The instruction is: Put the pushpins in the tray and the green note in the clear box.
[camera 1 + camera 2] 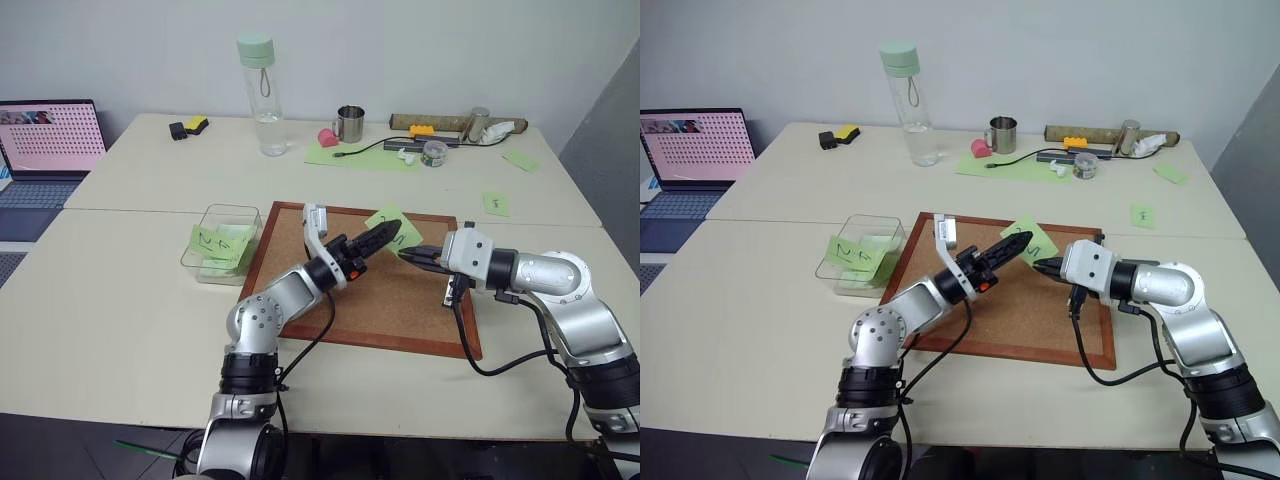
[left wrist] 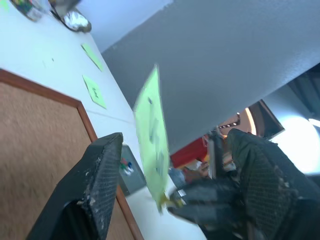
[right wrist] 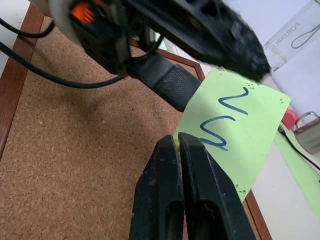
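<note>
The green note point(image 3: 239, 134) is thin paper, almost weightless and floppy, so it bends or slips at a light touch. It looks best taken by an edge or corner, pinched flat between finger pads.

The right gripper point(image 3: 186, 150) has its fingers pressed together at the note's lower corner, where a speck of yellow shows (possibly a pushpin head, too small to be sure). The note stands lifted above the corkboard point(image 1: 400, 300), near its far edge, with its blue squiggle facing the right wrist. The left gripper point(image 1: 383, 238) reaches in from the other side with its fingers apart, one on each side of the sheet, not yet pinching it.

Off the corkboard's left edge sits the clear box point(image 1: 222, 244), with green notes already inside, well apart from the held note.
</note>
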